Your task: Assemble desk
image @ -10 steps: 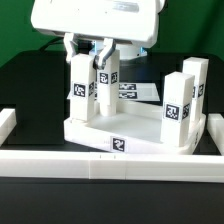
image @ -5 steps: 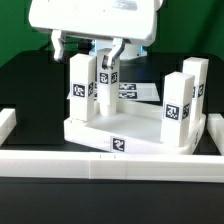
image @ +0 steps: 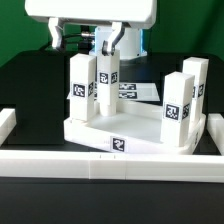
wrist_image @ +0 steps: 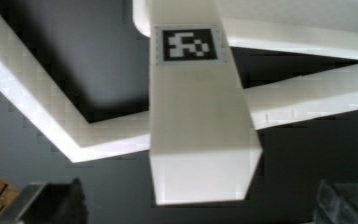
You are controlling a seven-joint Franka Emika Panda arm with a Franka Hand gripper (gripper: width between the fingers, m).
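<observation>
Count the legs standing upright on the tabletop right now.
4. In the exterior view: front leg on the view's left under the open gripper, a leg close behind it, and two on the right, front and back. None seems hidden.

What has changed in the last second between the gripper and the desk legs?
The gripper opened, let go of the front left leg and rose straight up; its fingers now hang above it. The tabletop and all four upright legs stayed as they were.

Gripper [image: 87,38] pointing down, jaws spread wide, apparently holding nothing
</observation>
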